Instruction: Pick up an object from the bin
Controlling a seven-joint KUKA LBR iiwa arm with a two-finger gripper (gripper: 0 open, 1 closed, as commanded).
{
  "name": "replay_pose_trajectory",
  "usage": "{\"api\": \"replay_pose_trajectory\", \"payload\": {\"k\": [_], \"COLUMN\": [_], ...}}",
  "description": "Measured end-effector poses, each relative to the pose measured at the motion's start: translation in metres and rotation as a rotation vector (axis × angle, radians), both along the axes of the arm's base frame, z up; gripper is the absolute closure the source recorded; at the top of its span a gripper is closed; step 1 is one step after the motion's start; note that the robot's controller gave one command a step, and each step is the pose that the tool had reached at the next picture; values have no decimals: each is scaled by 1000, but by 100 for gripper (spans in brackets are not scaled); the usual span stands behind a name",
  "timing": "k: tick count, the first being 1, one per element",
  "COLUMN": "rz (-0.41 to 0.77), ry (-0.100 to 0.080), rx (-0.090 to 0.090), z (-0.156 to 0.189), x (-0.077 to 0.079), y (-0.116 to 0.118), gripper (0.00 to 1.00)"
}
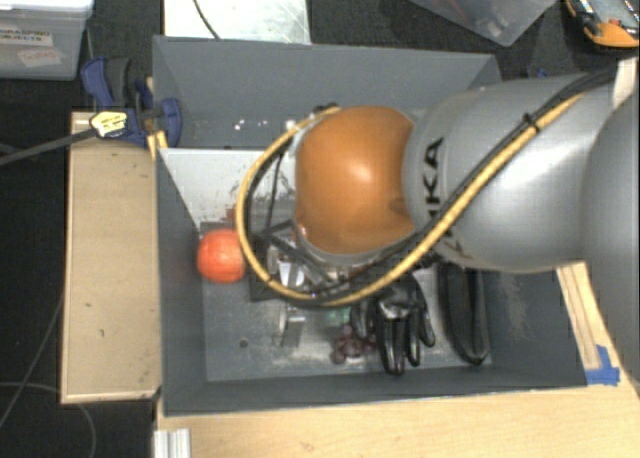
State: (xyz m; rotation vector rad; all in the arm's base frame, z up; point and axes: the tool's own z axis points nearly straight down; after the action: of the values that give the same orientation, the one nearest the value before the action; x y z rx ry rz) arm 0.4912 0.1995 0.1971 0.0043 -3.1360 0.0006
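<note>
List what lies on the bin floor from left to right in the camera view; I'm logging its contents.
orange ball → small dark reddish clump → black glossy thing → long black thing. What lies under the arm is hidden, so it is left out.

The arm (pixel 545 191) is a thick, rounded silver-grey casing with black KUKA lettering (pixel 432 181) on its side, a glossy orange dome cover (pixel 350 181) at the wrist, a yellow-and-black cable (pixel 246 226) looping around that dome, and a gripper (pixel 292 318) of bare metal beneath.
</note>
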Motion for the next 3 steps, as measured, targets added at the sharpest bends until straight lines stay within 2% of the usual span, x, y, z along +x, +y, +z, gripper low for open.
{"api": "replay_pose_trajectory", "payload": {"k": [1,2,3], "rz": [-6,117,-308], "ry": [-6,-11,-13], "rx": [2,3,8], "z": [3,-129,-59], "x": [2,95,80], "y": [-1,-35,26], "gripper": [0,0,0]}}
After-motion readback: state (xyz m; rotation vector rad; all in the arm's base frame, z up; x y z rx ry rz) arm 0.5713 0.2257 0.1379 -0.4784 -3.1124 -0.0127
